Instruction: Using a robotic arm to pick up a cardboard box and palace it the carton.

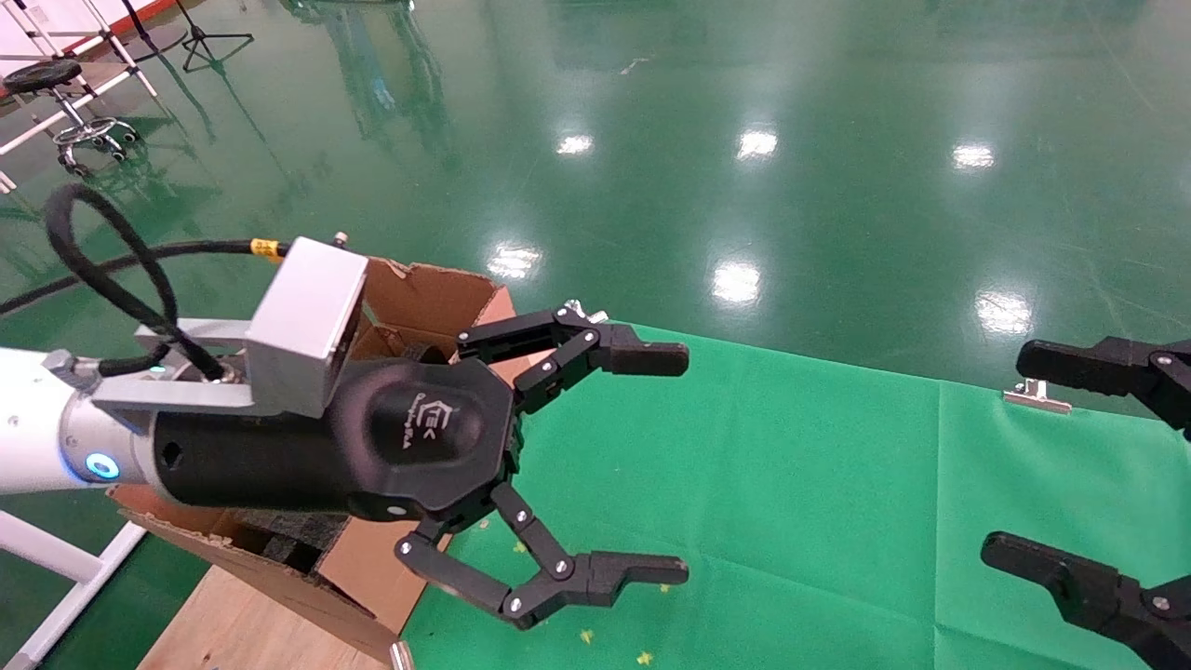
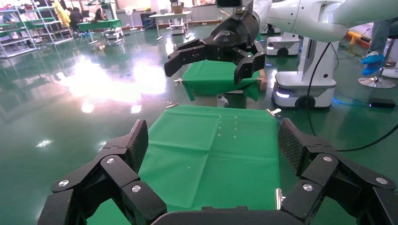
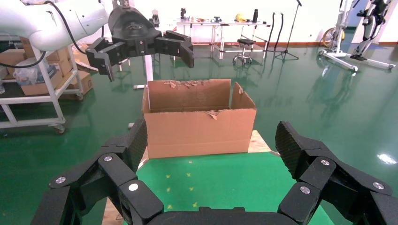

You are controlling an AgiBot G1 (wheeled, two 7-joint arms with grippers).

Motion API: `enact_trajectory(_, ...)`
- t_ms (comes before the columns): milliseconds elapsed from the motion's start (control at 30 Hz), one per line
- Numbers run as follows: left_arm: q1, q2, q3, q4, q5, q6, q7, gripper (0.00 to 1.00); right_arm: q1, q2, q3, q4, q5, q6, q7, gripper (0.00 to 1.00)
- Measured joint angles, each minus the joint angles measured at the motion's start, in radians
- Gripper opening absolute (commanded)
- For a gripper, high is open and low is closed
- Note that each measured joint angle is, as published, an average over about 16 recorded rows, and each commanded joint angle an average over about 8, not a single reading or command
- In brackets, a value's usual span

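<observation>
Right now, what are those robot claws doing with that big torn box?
Neither claw is holding anything. The left gripper hangs open in the air beside the carton, which stands at the end of the green cloth. The right gripper is open too, above the cloth's other end. The small cardboard box it is meant to pick up isn't visible in any view.

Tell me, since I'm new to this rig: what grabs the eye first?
The left end effector, spread wide open and empty, fills the head view beside the torn carton at the table's left end. The right end effector waits open at the right edge above the green cloth.
</observation>
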Motion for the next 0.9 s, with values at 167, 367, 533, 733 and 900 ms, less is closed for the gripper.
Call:
enact_trajectory(167, 0.002, 0.0, -0.002, -0.002, -0.002, 0.001, 0.001, 1.0, 0.0, 0.0, 0.0, 0.0, 0.0, 0.0, 0.0, 1.0)
enact_trajectory(367, -0.006, 0.0, 0.006, 0.005, 0.004, -0.002, -0.002, 1.0, 0.0, 0.0, 0.0, 0.0, 0.0, 0.0, 0.0, 1.0)
enact_trajectory(533, -0.011, 0.0, 0.011, 0.009, 0.008, -0.003, -0.003, 1.0, 0.0, 0.0, 0.0, 0.0, 0.0, 0.0, 0.0, 1.0)
enact_trajectory(733, -0.014, 0.0, 0.015, 0.012, 0.011, -0.005, -0.005, 1.0, 0.0, 0.0, 0.0, 0.0, 0.0, 0.0, 0.0, 1.0)
enact_trajectory(900, -0.017, 0.001, 0.017, 0.014, 0.013, -0.005, -0.005, 1.0, 0.0, 0.0, 0.0, 0.0, 0.0, 0.0, 0.0, 1.0)
